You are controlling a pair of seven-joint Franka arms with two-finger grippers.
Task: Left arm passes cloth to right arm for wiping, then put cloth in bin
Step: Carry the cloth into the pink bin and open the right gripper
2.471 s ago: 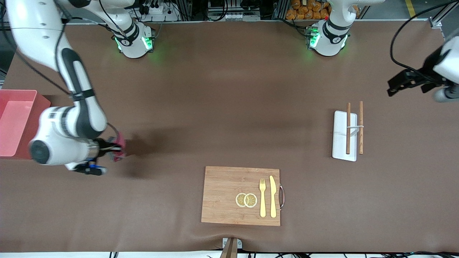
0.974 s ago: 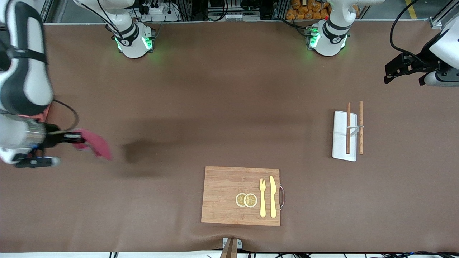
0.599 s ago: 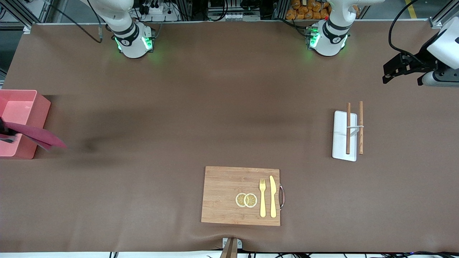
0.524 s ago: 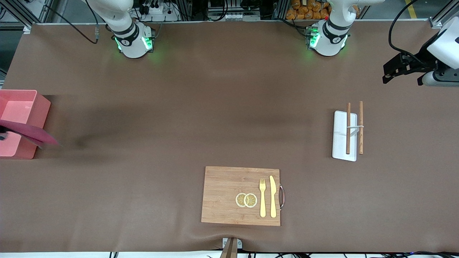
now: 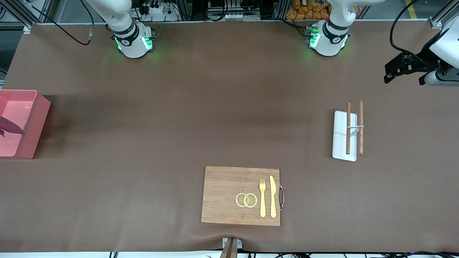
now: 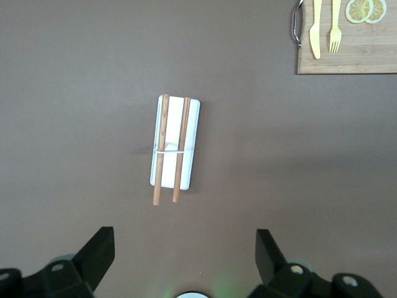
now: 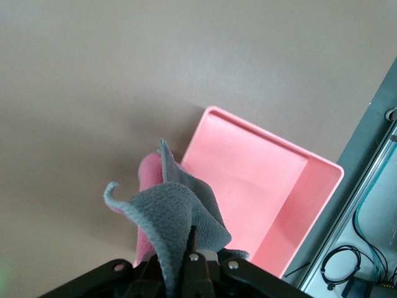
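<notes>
My right gripper is shut on the cloth, which hangs from it with its grey face showing and maroon-pink underneath. It holds the cloth over the edge of the pink bin. In the front view only a maroon tip of the cloth shows, over the bin at the right arm's end of the table; the gripper itself is out of that view. My left gripper is open and empty, its fingers spread wide, up in the air at the left arm's end of the table, where that arm waits.
A white rack with two wooden rods lies under the left gripper, also in the left wrist view. A wooden cutting board with lemon slices, a fork and a knife lies near the front camera.
My right arm has carried the cloth off the table toward the bin and left the front view; the cloth now hangs over the bin. The left arm has barely shifted.
</notes>
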